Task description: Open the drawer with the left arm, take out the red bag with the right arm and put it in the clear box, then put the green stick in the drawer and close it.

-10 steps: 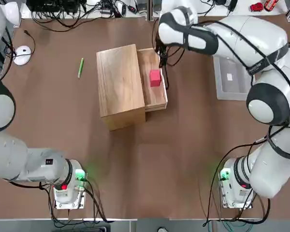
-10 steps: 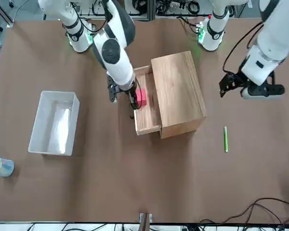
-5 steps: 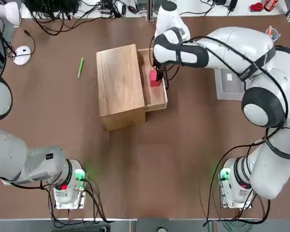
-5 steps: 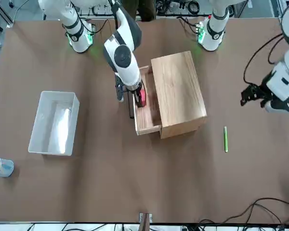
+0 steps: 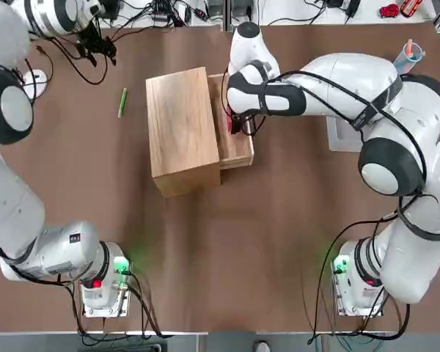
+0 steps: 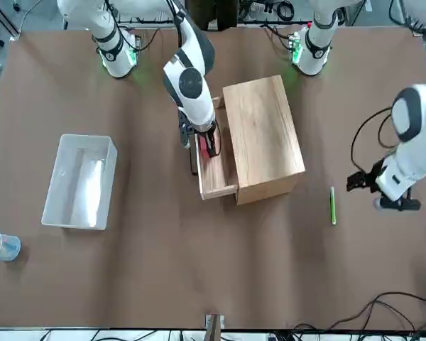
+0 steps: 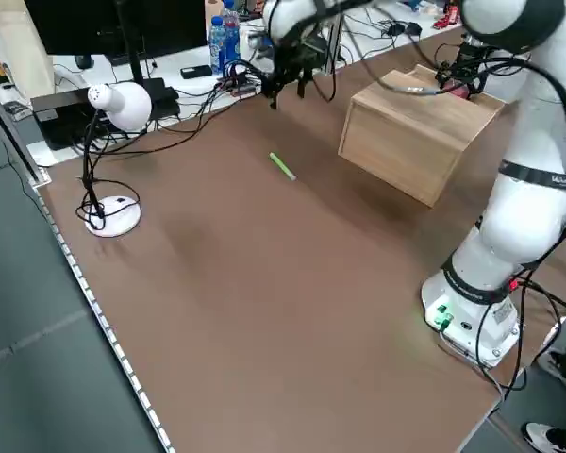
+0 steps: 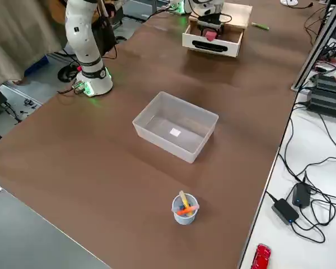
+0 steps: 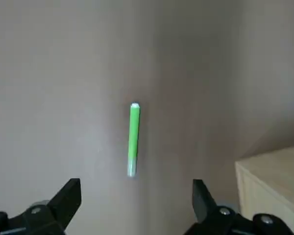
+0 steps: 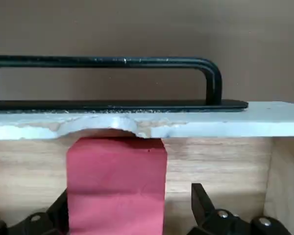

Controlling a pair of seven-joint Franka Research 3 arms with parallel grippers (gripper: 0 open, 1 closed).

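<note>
The right gripper (image 10: 130, 215) reaches into the open drawer (image 5: 235, 150), fingers wide around the red bag (image 10: 116, 183). The left gripper (image 9: 135, 208) hangs spread above the green stick (image 9: 133, 139).

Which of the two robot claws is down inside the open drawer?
The right gripper, on the arm reaching over the drawer, open around the red bag. The left gripper hangs open over bare table near the green stick.

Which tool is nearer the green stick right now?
Left. The left tool hangs open above the green stick, not touching it. The right tool is down in the open drawer, straddling the red bag, beyond the wooden box.
</note>
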